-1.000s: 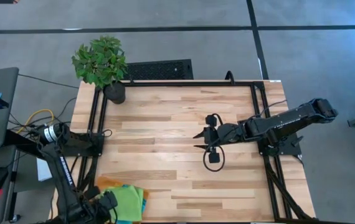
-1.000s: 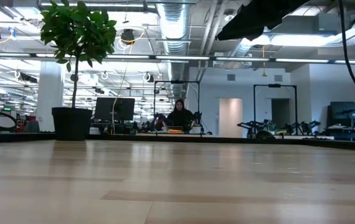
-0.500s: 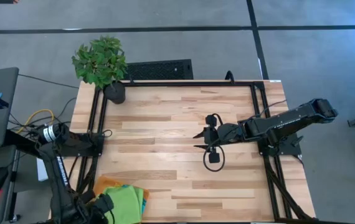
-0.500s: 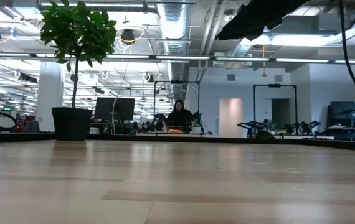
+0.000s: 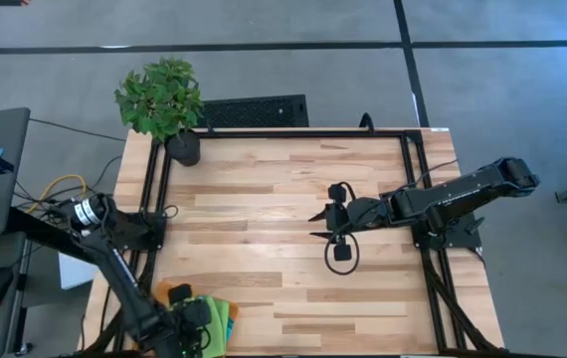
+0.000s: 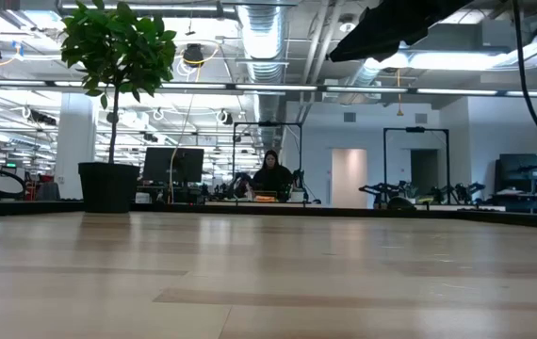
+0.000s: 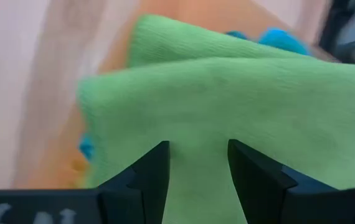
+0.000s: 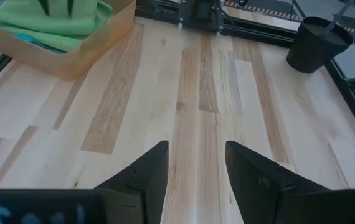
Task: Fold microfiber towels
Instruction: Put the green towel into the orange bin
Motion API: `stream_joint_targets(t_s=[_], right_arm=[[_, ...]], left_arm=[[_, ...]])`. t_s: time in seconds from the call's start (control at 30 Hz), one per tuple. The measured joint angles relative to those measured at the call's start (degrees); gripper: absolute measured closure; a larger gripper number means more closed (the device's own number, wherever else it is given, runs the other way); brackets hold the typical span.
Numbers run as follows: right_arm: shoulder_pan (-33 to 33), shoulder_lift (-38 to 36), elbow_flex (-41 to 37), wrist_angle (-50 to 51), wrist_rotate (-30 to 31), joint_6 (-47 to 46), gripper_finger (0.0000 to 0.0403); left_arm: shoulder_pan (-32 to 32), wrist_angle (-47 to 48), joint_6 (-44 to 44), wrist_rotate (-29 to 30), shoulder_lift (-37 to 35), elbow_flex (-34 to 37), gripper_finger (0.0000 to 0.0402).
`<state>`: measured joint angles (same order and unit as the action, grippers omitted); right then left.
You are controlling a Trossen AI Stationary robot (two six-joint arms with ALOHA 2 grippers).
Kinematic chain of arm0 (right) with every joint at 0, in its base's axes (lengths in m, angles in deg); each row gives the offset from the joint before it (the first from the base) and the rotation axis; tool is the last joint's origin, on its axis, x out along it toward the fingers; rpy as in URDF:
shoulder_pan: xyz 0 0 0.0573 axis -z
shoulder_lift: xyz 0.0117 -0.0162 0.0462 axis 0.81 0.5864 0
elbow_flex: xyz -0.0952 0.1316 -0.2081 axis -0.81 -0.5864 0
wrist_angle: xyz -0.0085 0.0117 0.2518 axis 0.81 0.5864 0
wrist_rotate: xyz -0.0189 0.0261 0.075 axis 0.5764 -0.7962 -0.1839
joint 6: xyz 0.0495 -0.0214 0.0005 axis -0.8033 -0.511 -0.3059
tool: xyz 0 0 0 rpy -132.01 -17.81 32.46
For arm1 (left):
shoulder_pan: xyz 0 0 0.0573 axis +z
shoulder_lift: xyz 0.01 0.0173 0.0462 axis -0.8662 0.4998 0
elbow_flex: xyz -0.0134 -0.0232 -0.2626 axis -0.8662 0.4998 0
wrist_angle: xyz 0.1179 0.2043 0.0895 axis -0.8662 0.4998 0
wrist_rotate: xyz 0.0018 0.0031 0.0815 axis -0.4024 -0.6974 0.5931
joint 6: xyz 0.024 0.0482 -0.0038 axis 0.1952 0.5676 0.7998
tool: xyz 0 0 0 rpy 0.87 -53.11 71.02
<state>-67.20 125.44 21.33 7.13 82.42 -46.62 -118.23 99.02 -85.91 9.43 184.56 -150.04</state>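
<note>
Left gripper (image 7: 196,165) open, empty, over top green towel (image 7: 227,106) in tray (image 8: 96,46); shallow pinch risks grabbing several layers

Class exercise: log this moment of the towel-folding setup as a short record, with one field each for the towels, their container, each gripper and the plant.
towels: lime green towel on top, teal towel beneath
container: orange tray, table's near-left corner
left gripper: jaws open, over the green towel
right gripper: jaws open, waiting above mid-table, holding nothing
potted plant: far-left corner
</note>
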Motion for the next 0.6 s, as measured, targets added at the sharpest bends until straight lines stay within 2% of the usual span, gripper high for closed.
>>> stream_joint_targets(t_s=[0.33,0.6], right_arm=[[0.0,0.0,0.0,0.2,0.0,0.1,0.022],[0.0,0.0,0.0,0.4,0.0,1.3,0.022]], left_arm=[[4.3,1.5,10.5,1.3,0.0,0.8,0.0246],[6.2,3.8,11.3,2.4,0.0,0.8,0.0246]])
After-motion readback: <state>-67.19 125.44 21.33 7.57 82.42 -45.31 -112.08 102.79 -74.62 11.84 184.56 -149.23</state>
